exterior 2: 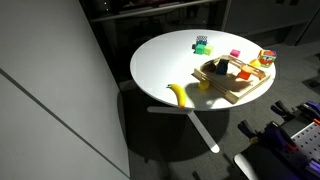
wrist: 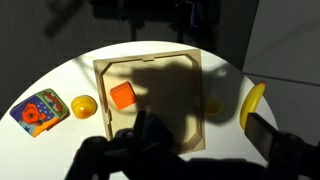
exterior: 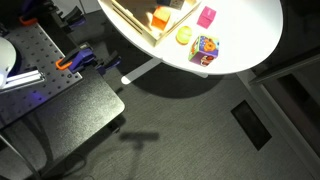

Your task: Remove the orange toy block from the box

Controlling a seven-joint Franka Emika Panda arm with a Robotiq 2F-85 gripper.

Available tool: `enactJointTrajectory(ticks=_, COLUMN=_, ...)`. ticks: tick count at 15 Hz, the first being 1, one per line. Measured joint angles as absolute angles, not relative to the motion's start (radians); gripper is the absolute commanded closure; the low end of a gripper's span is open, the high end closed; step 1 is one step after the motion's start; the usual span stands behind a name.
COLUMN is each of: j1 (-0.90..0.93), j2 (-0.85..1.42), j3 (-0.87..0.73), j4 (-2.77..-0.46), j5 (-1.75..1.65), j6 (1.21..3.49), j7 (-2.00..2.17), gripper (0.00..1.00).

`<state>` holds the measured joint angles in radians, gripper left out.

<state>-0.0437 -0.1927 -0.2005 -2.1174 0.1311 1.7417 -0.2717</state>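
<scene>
The orange block is seen inside the box, close against one side wall, with bare box floor left open beside it. The gripper is held spread and empty near the box's near edge. The box is set on a round white table above a dark floor

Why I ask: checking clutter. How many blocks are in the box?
2: a dark block and the orange block, by the left wall of the box in the wrist view. Shadow covers part, so more may hide.

No words or numbers I can read anywhere; the multicoloured cube at my nine o'clock shows bright markings, too blurred to read.
</scene>
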Motion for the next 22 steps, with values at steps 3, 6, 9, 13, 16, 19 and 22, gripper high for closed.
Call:
enactJointTrajectory(ticks=3, j1=-0.044, j2=-0.140, j3=-0.166, j4=-2.119, j5=0.107, j6=1.743, j7=-0.268, gripper=0.00)
enactJointTrajectory(ticks=6, j1=-0.044, j2=-0.098, j3=-0.138, j4=-2.130, j5=0.079, j6=1.781, j7=-0.256, gripper=0.00)
enactJointTrajectory(ticks=9, j1=-0.044, j2=-0.071, j3=-0.120, j4=-2.157, j5=0.071, j6=1.863, j7=-0.246, gripper=0.00)
enactJointTrajectory(ticks=13, j1=-0.044, j2=-0.056, j3=-0.113, j4=-2.199, j5=0.071, j6=2.000, j7=-0.222, gripper=0.00)
enactJointTrajectory(ticks=16, j1=-0.044, j2=-0.054, j3=-0.113, j4=-2.225, j5=0.071, j6=2.084, j7=-0.209, gripper=0.00)
enactJointTrajectory(ticks=19, j1=-0.044, j2=-0.055, j3=-0.113, j4=-2.232, j5=0.071, j6=2.109, j7=-0.190, gripper=0.00)
enactJointTrajectory(ticks=22, j1=-0.044, j2=-0.055, j3=-0.113, j4=-2.232, j5=0.071, j6=2.111, j7=-0.185, gripper=0.00)
